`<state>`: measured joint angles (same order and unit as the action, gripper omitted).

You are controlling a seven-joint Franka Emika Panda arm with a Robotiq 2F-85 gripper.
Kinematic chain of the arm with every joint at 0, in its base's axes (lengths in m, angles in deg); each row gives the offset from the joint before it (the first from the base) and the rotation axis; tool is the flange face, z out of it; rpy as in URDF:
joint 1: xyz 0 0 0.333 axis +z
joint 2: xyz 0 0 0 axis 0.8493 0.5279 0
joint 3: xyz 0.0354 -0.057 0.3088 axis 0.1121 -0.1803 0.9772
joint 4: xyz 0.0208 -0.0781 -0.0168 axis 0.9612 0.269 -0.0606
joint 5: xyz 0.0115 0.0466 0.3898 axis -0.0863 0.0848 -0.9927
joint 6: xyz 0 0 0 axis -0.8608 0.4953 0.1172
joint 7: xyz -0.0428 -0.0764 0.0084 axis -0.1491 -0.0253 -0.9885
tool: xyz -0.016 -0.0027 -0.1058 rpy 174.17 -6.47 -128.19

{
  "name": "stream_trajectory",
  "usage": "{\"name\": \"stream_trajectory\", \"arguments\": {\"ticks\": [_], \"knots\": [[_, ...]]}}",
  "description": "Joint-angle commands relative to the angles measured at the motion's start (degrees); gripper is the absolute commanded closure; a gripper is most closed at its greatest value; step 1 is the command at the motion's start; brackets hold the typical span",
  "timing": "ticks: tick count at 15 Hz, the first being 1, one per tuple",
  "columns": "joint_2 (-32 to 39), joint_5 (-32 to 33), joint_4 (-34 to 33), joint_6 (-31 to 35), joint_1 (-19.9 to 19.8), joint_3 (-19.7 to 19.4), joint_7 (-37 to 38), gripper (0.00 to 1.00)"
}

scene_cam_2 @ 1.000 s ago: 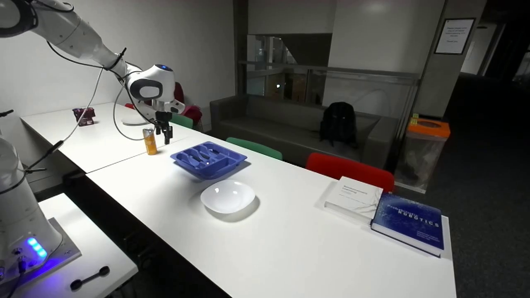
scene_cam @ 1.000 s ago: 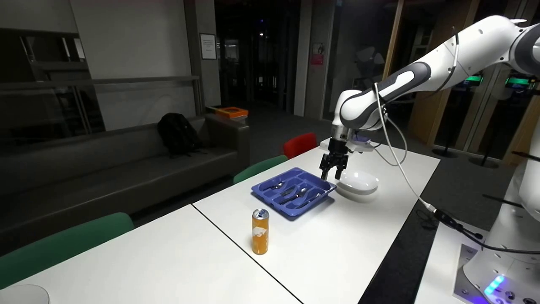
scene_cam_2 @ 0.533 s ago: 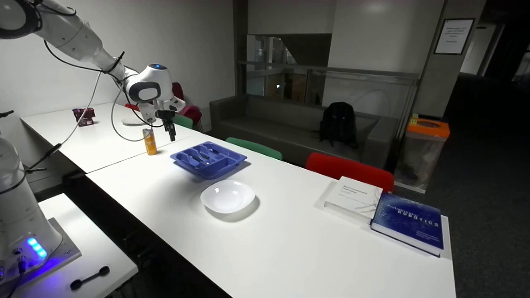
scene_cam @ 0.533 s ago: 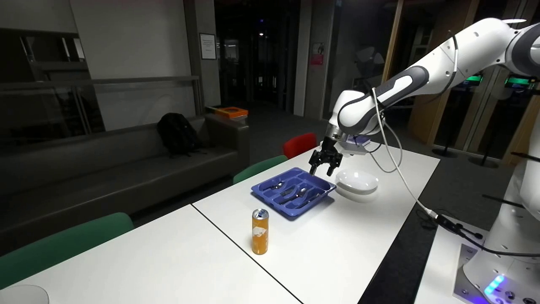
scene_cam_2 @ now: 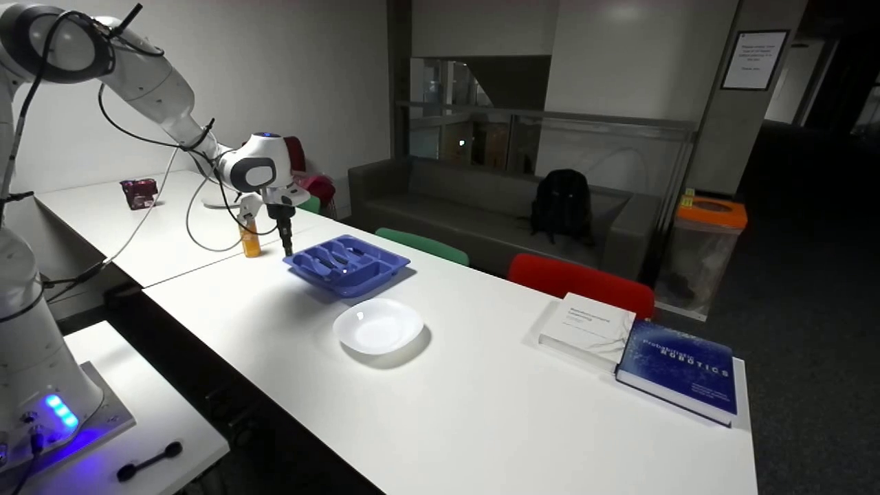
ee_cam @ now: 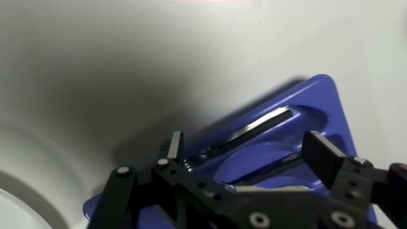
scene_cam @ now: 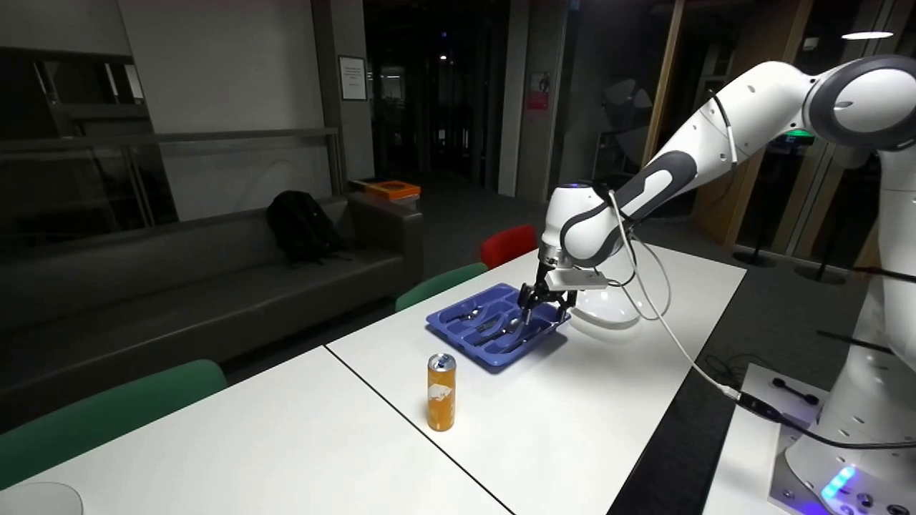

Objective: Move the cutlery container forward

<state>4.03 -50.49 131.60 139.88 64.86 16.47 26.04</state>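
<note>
The cutlery container is a shallow blue tray with utensils in its compartments. It sits on the white table in both exterior views (scene_cam: pixel 459 342) (scene_cam_2: pixel 364 278), and part of it shows in the wrist view (ee_cam: pixel 321 90). My gripper (scene_cam: pixel 545 316) is open and low over one side of the container. In an exterior view its fingertips (scene_cam_2: pixel 288 253) overlap the container's left rim. In the wrist view the open jaws (ee_cam: pixel 249 144) show one finger at or past the long edge and the other over the compartments. I cannot tell whether a finger touches the container.
A white bowl (scene_cam: pixel 608 307) stands close to the container, also in an exterior view (scene_cam_2: pixel 378 326). An orange can (scene_cam: pixel 441 397) stands on the opposite side. A white book (scene_cam_2: pixel 590 326) and a blue book (scene_cam_2: pixel 677 371) lie at the table's far end. A cable hangs from the arm.
My gripper tilted, then moved down and became more upright, from above the container to the level of its rim. The container, bowl and can have not moved.
</note>
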Motion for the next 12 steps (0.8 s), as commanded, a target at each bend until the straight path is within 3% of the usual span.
{"name": "stream_trajectory", "arguments": {"ticks": [1,7,12], "knots": [[5.2,1.9,-7.2,-9.7,-0.4,-1.1,-2.5,0.0],[13.3,1.0,-16.6,-19.2,-3.2,-0.7,-16.6,0.0],[17.3,1.3,-17.6,-19.1,-4.6,-1.3,-22.0,0.0]]}}
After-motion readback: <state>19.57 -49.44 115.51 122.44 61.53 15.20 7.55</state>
